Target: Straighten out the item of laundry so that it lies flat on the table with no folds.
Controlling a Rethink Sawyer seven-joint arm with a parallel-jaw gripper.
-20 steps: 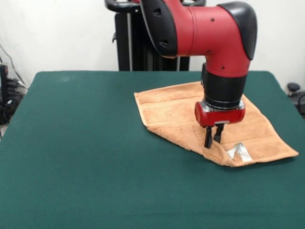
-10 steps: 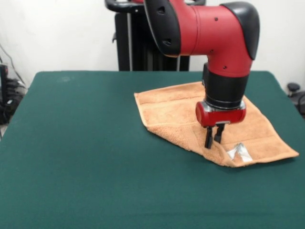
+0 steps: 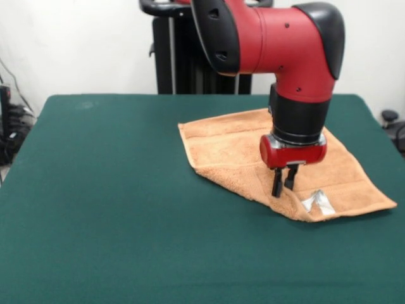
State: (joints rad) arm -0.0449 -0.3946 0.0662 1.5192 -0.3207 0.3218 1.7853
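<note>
- The table [image 3: 126,209], covered in dark green cloth, carried a single thing: the item of laundry [image 3: 234,149], a light-orange terry towel lying toward the far right corner, well apart from the near and left edges.
- The towel was not spread flat. The side nearest the onlooker ended in a thick rounded fold rather than a hemmed edge, so it appeared doubled over on itself; a small white label [image 3: 318,202] showed by that folded edge near the right-hand tip.
- The gripper [image 3: 283,188] pointed straight down from the red arm, its tips at the folded edge just beside the label. The jaws stood narrow, nearly together; whether cloth was pinched between them could not be told.
- Judged progress: early. The fold remained, and no layer was lifted.
- Judged remainder: seize the upper layer at the fold, draw it toward the near edge, release, and smooth any ridge left.
</note>
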